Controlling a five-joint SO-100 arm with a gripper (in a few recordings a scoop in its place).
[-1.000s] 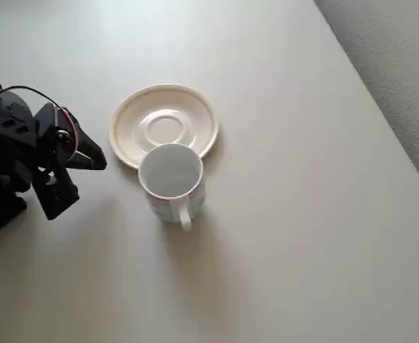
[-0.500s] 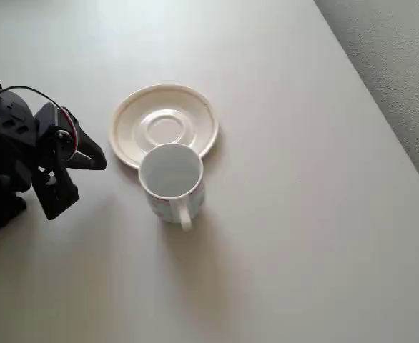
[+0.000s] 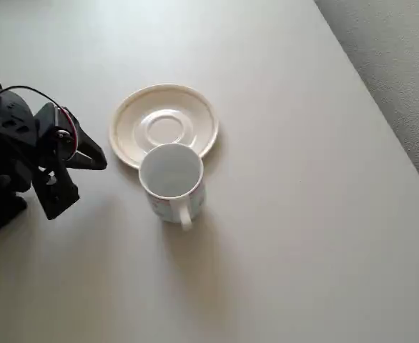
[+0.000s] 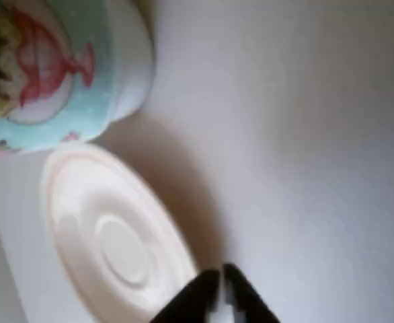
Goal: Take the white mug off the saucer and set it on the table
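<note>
Your gripper [image 3: 81, 179] sits at the left side of the table [image 3: 302, 214] in the overhead view, close beside the saucer and holding nothing. From above, its two black fingers read as spread: one fingertip [image 3: 99, 163] points right toward the saucer [image 3: 127, 118], the other hangs lower and further left. In the wrist view the finger ends [image 4: 214, 286] appear at the bottom edge as two dark points nearly meeting, with only a thin sliver between them, and nothing sits in that sliver. The two views do not agree plainly on how wide the jaws stand, so you cannot tell the opening with confidence; what is certain is that the fingers touch neither mug nor saucer.

The white mug [image 3: 171, 179] stands upright on the table, off the saucer, just beside its lower rim in the overhead view. Whether mug and saucer touch cannot be judged. Its handle points toward the bottom of that picture. The saucer's raised centre ring lies bare.

In the wrist view the mug [image 4: 56, 67] shows a blurred print in red and pale blue, with the saucer [image 4: 109, 235] below it.
</note>
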